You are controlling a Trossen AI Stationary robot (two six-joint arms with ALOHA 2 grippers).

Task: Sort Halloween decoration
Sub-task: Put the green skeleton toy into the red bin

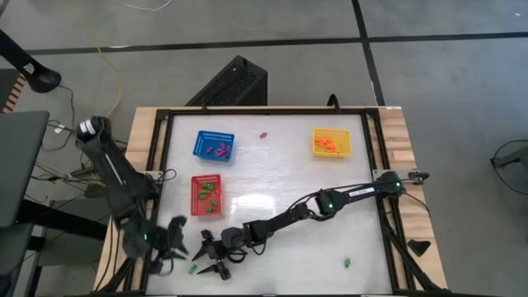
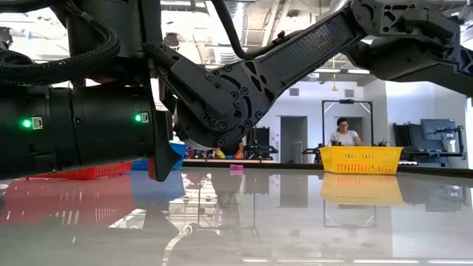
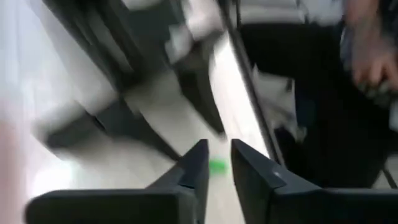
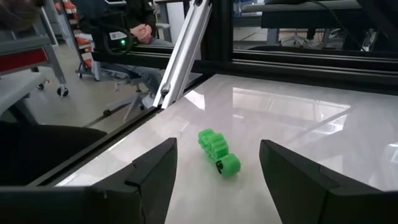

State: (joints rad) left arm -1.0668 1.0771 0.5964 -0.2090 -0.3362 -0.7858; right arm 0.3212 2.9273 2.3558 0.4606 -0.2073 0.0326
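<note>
A: Where do the baskets sit on the table (image 1: 272, 177)?

B: Two stand on the left side, one basket (image 1: 214, 146) farther back, another basket (image 1: 207, 196) just in front of it; both hold trinkets. A third basket (image 1: 331, 143) stands at the back right, also with trinkets inside.

A: And the loose pieces?

B: One trinket (image 1: 264, 134) lies between the back baskets. Another trinket (image 1: 347, 263) lies near the front edge, right of centre. A third trinket (image 4: 219, 152) lies at the front left, between the fingers of the right gripper (image 1: 216, 256), with the left gripper (image 1: 169, 243) just beside it.
</note>
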